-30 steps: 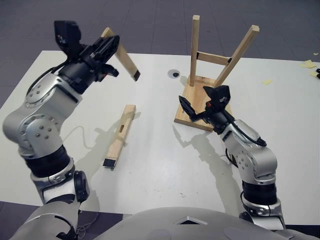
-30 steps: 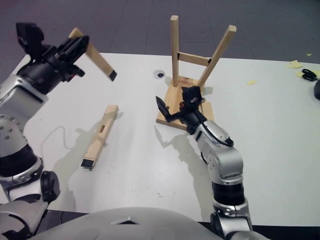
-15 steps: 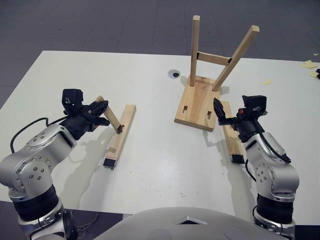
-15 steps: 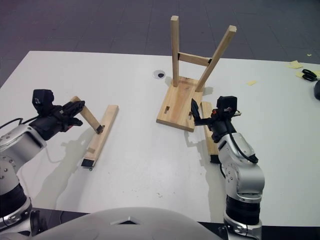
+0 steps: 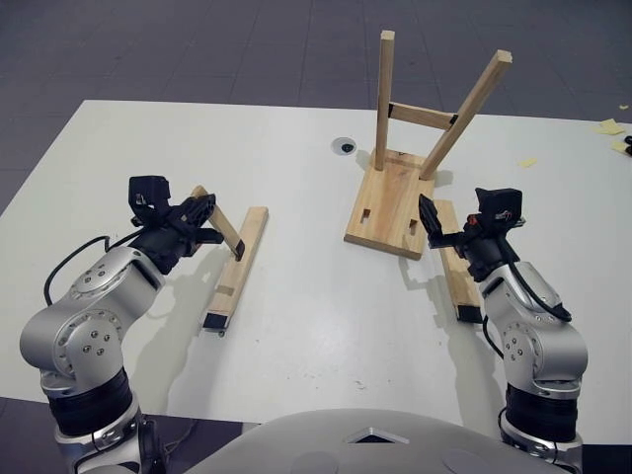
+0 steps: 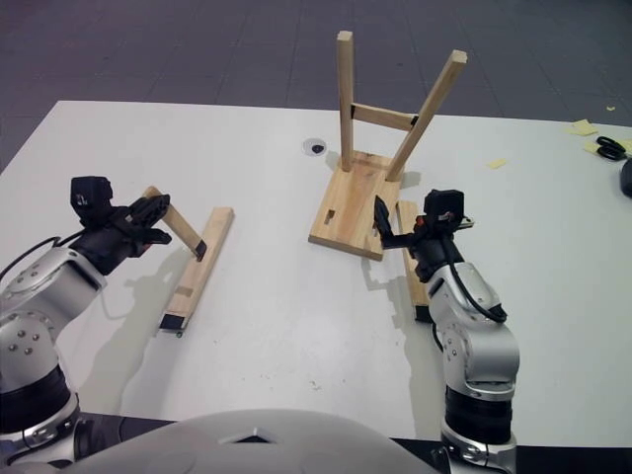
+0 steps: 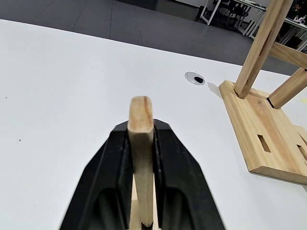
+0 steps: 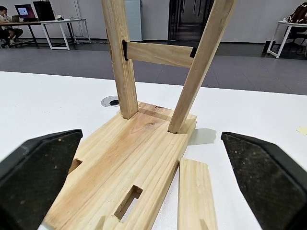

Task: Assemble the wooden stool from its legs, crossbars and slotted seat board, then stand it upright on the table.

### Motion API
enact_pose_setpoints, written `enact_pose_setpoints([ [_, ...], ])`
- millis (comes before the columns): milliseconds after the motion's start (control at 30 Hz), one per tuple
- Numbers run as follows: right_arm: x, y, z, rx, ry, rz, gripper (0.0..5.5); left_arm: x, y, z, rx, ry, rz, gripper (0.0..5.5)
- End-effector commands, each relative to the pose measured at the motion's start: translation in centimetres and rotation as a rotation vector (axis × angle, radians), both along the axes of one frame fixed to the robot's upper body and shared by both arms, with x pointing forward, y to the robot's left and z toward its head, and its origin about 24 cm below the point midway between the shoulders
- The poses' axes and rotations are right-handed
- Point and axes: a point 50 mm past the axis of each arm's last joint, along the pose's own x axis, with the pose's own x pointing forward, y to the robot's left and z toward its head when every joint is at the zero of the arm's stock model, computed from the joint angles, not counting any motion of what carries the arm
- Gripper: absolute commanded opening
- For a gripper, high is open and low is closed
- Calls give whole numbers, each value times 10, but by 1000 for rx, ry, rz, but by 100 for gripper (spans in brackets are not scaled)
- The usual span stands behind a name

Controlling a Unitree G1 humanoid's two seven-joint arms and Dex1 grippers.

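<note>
Your left gripper (image 5: pixel 197 219) is clamping the crossbar (image 5: pixel 222 225) by its upper half near the table's (image 5: pixel 316 326) left edge, with the free end pointing down at the leg (image 5: pixel 237 267). I am judging the bar light, stiff and smooth, so I am advising a firm hold away from the end. Your right gripper (image 5: pixel 449 229) is hovering wide open, holding nothing, beside the seat board (image 5: pixel 390 202).

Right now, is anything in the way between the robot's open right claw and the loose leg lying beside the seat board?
Nothing visible. The right gripper hovers open over the loose leg, which lies flat on the table beside the seat board, with only air between them.
</note>
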Motion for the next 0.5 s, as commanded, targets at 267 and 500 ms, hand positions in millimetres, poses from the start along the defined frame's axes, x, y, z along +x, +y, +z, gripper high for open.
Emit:
enact_pose_setpoints([
  [267, 0, -2, 2, -41, -14, -7, 540, -6, -4, -5, 51, 28, -25, 41],
  [500, 2, 0, 6, -58, -42, -12, 540, -13, -8, -31, 270, 53, -45, 41],
])
